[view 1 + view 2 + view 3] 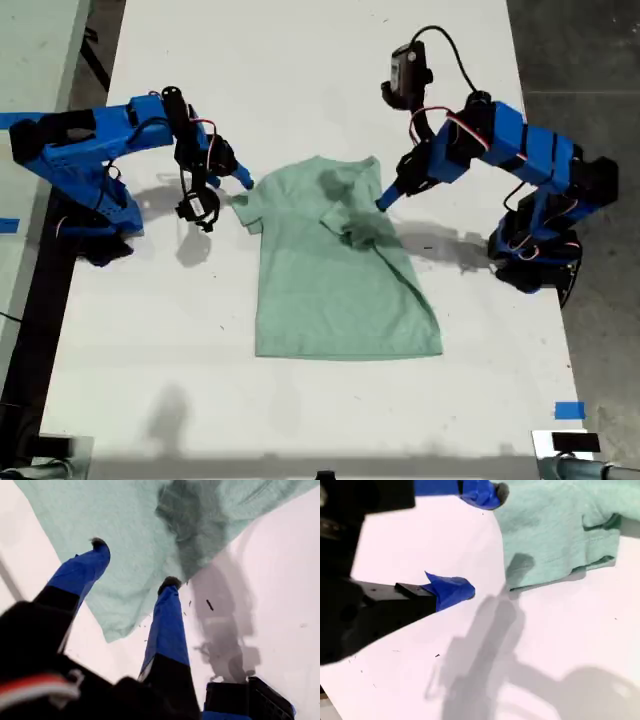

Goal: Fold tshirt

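Note:
The pale mint-green tshirt (335, 285) lies flat in the middle of the white table (300, 60), its hem toward the near edge. Its sleeve on the exterior view's right is folded in over the chest. My first gripper (385, 200) (135, 562) is open on the exterior view's right, hovering over the tshirt (130, 525) near that folded shoulder with nothing between its fingers. My second gripper (243, 183) (481, 540) is open on the exterior view's left. One fingertip (495, 491) is at the edge of the spread sleeve (555, 535), the other over bare table.
Both arm bases stand at the table's side edges in the exterior view, the one on the right (535, 255) close to the dark floor (600, 60). Blue tape marks (570, 410) sit near the front corner. Another white surface (30, 50) lies beyond the left edge.

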### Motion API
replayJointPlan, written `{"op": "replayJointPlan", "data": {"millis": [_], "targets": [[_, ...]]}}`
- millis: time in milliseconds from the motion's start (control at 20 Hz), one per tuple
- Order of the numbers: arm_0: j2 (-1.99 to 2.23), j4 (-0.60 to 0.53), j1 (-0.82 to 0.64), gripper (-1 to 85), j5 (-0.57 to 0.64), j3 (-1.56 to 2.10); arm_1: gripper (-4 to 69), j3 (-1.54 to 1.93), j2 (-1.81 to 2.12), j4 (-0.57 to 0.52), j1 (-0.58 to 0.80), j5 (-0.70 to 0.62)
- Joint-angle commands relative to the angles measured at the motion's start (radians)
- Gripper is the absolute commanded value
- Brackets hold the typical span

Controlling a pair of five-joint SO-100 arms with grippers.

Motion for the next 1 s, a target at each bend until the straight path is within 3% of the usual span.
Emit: {"op": "replayJointPlan", "data": {"millis": [0,400,450,550,650,950], "targets": [[-0.1,-0.08,-0.032,25.8,0.021,-0.006,24.3,0.014,0.098,0.003,0.002,0.015],[-0.365,-0.186,-0.035,26.0,0.044,-0.051,24.6,0.044,0.135,0.0,0.0,0.021],[-0.397,-0.19,-0.034,22.5,0.048,-0.066,24.7,0.049,0.14,0.0,0.0,0.021],[-0.445,-0.19,-0.032,7.6,0.046,-0.091,24.8,0.069,0.156,-0.002,0.003,0.026],[-0.407,-0.19,-0.037,0.1,0.023,-0.069,24.8,0.092,0.176,-0.006,0.006,0.031],[-0.176,-0.094,-0.161,0.1,0.072,0.012,25.0,0.138,0.206,-0.012,0.008,0.043]]}}
